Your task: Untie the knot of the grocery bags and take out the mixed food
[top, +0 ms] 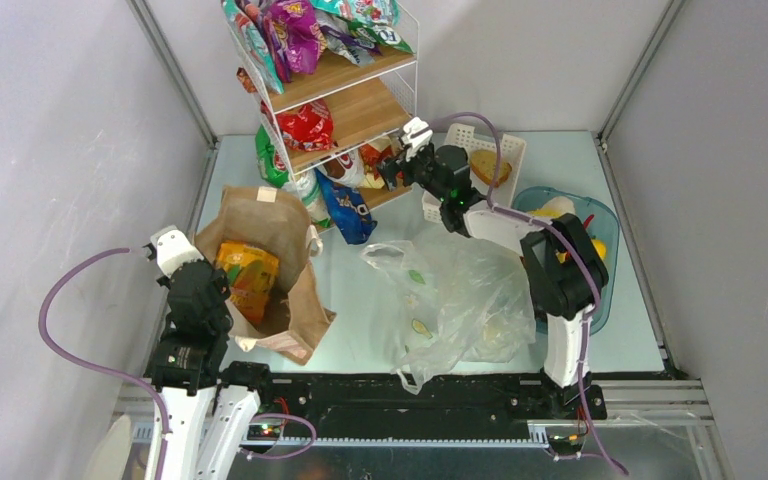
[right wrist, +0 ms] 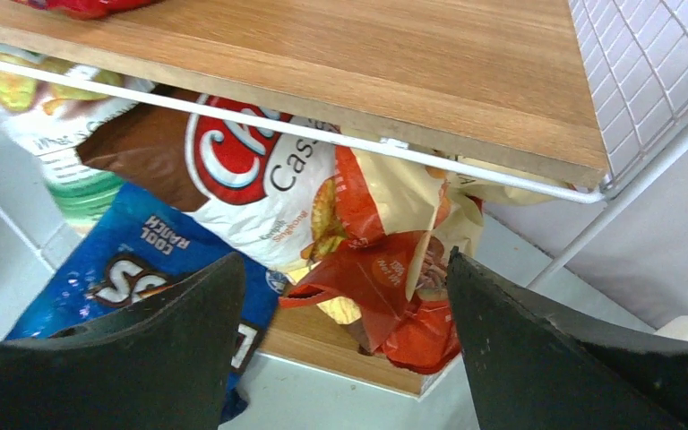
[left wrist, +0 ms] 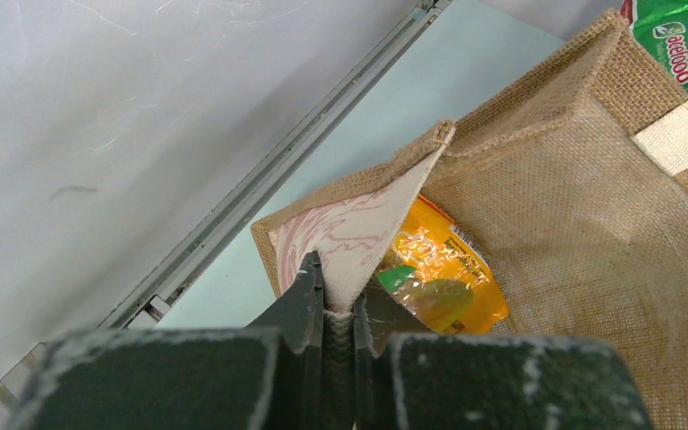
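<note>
The left gripper (left wrist: 339, 291) is pinched tight on the rim of the brown burlap bag (left wrist: 591, 206). The bag stands open with an orange snack packet (left wrist: 439, 278) inside. The right gripper (right wrist: 342, 264) is spread wide and holds nothing at the rack's bottom shelf (right wrist: 322, 345), where an orange-red snack packet (right wrist: 394, 287) sits just ahead of it among other chip bags. The clear plastic bag (top: 460, 290) lies crumpled on the table (top: 360, 300) between the burlap bag and the blue tub (top: 605, 300), which holds yellow fruit (top: 597, 247).
</note>
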Tool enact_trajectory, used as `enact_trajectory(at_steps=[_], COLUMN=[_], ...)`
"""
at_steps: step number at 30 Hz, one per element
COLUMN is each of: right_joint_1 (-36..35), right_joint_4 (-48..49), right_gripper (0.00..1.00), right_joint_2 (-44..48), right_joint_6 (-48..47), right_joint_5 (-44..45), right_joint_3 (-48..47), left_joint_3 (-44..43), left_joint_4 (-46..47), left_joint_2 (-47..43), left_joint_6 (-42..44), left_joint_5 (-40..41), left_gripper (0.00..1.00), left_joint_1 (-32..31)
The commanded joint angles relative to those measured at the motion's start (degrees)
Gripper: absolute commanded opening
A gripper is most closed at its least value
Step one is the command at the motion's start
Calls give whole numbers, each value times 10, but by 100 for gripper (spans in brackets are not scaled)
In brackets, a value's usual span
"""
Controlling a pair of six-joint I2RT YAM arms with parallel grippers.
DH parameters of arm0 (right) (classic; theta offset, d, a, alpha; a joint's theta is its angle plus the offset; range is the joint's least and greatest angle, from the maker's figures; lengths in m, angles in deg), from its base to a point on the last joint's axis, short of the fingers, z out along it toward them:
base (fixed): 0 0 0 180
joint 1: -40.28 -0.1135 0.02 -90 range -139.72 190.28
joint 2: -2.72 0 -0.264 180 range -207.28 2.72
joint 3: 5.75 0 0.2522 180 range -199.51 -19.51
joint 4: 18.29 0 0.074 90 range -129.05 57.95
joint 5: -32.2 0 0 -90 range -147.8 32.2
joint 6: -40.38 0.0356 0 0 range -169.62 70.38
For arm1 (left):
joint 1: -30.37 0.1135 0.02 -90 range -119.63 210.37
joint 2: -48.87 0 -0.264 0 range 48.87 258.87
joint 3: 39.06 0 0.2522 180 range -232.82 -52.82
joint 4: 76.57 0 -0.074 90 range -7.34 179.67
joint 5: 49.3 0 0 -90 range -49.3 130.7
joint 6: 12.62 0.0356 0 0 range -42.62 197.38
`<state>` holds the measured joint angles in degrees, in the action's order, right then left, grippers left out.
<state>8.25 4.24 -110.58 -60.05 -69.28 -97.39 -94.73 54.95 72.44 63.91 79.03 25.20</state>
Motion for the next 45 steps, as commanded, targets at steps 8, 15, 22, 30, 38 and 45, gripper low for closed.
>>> enact_trajectory(at_steps=[8,15,22,30,38,45], right_joint_1=[-29,-139,-269,-345,-363,-352], right_joint_4=[18,-148,-242,-344,-456,-382], right_gripper=[99,98,98,91,96,99], right_joint_2=[178,312,363,323,229,183], right_joint_6=[111,155,154,134,167,205], right_joint_5=[-24,39,80,108,161,324], right_joint_3=[120,154,124,74,85,86], left_joint_3=[8,21,27,41,36,41], left_joint_4=[85,113,145,185,188,188], left_joint_2=[-28,-57,-55,-51,-28,-15], left_joint_6=[22,40,49,31,28,27], left_joint_5=[-127,-204,-415,-563,-596,-597], left_gripper=[0,0,0,0,0,0], left_joint_1=[3,3,3,-3,-21,-24])
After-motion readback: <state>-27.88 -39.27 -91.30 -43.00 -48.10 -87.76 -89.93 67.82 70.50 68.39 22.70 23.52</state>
